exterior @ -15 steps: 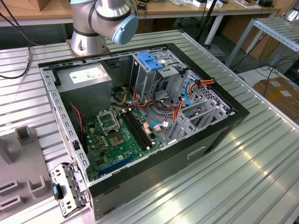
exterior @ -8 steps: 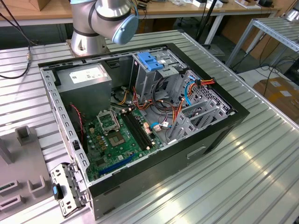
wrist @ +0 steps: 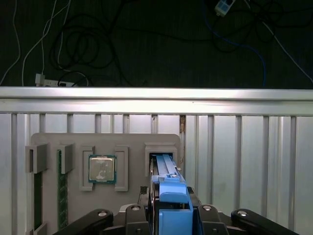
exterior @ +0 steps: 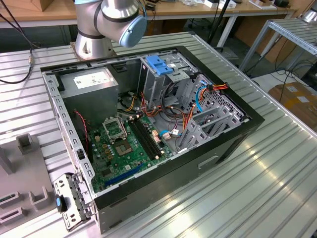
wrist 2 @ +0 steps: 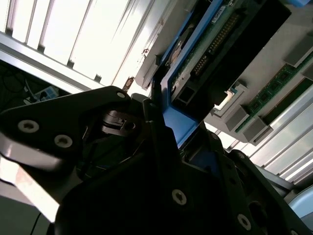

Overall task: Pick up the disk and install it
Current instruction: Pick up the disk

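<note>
While clamped, disk (wrist: 169, 182) edge-on (axis fwd)

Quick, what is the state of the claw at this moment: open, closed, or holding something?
Claw: closed on the disk, gripping its blue-railed edge.

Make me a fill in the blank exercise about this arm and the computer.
1. Of the chip and the disk, the end effector is shut on the ____.
2. The chip lies in a ____ tray.
3. The motherboard in the open computer case is ____.
Missing words: disk, grey, green.
</note>
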Motion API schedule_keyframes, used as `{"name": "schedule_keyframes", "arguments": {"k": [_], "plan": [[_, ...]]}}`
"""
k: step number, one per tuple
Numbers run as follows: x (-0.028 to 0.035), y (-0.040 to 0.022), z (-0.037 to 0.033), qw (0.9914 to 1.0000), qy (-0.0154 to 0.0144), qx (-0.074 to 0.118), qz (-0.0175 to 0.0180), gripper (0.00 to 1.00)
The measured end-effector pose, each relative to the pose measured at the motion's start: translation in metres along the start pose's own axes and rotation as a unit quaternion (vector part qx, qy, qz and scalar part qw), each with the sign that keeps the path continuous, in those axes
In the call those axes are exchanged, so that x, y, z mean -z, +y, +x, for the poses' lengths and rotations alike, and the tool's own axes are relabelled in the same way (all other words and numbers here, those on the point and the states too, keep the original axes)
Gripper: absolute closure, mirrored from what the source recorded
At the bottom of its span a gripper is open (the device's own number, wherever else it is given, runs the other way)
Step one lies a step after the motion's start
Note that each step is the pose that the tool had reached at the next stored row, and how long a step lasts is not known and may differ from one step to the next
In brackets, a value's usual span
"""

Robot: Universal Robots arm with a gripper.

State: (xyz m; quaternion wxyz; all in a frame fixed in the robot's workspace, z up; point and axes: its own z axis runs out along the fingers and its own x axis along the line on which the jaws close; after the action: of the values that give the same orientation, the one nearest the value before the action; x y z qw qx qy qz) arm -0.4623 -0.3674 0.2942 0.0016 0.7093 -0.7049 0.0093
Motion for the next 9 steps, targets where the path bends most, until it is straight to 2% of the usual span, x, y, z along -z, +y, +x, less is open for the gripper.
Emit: {"name": "schedule_keyframes", "arguments": {"k": [9], "plan": [[0.0000, 0.0000, 0.0000, 1.00000, 0.0000, 0.000, 0.0000, 0.63]]}}
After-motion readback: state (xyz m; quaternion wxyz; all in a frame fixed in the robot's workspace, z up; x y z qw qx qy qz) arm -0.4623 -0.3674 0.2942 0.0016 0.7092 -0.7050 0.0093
